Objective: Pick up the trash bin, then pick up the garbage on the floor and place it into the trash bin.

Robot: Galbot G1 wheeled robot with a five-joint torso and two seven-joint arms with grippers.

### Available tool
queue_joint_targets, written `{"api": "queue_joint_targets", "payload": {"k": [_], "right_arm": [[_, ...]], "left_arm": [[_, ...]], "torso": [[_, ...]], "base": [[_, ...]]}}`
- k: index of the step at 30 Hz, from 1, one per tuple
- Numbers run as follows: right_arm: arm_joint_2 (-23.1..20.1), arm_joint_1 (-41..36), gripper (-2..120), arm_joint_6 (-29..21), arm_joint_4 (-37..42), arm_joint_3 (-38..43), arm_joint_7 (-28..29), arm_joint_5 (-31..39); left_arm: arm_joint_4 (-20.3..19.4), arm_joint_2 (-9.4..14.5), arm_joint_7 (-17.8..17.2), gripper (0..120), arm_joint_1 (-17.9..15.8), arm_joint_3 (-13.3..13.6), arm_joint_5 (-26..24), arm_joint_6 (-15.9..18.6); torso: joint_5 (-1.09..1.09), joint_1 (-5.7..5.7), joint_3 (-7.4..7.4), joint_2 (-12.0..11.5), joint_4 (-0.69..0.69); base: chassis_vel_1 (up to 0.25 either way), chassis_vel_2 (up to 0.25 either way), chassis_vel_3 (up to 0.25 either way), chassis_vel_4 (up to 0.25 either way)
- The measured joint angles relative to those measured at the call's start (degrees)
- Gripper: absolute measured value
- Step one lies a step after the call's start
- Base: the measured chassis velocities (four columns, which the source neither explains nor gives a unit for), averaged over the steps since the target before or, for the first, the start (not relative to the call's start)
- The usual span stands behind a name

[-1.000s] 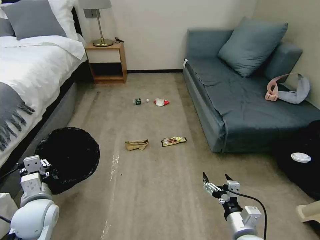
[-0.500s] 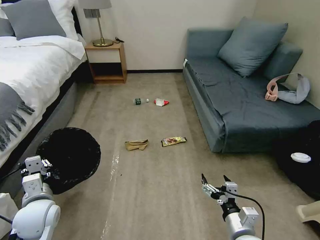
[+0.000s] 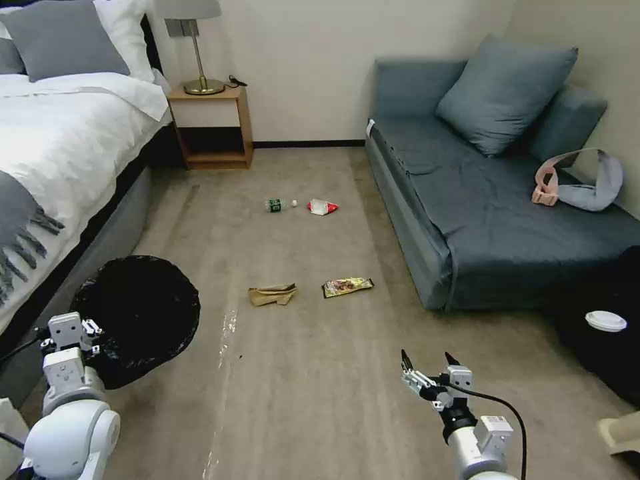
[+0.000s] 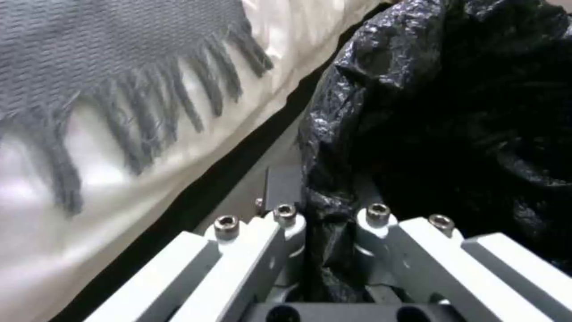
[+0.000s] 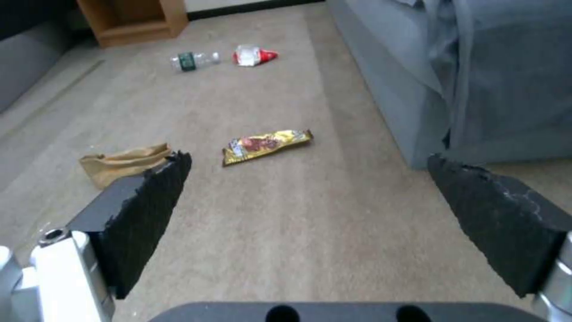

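Note:
The trash bin, wrapped in a wrinkly black bag, sits low on the left beside the bed. My left gripper is shut on its near rim; in the left wrist view the fingers pinch black plastic of the bin. My right gripper hangs open above bare carpet. The garbage lies ahead: a brown paper bag, a gold snack wrapper, and farther off a clear bottle and a red-white snack bag.
A bed runs along the left and a blue sofa along the right, with a pink-and-grey strap item on it. A nightstand stands at the far wall. A dark bag with a white cup lid sits at right.
The whole picture has shifted slightly, so the camera moved a little. The right gripper sits marginally lower and stays open. The left gripper keeps its hold on the bin.

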Motion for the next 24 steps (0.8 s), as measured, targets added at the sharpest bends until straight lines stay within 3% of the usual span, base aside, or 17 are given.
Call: {"api": "queue_joint_targets", "payload": {"k": [24], "right_arm": [[-1.9, -0.3, 100, 0.0, -1.9, -1.0, -1.2, -5.2]], "left_arm": [[2.0, 1.8, 0.1, 4, -2.2, 2.1, -0.1, -0.3]], "torso": [[0.0, 0.0, 0.0, 0.0, 0.0]], "base": [[-0.082, 0.079, 0.071, -0.076]]}}
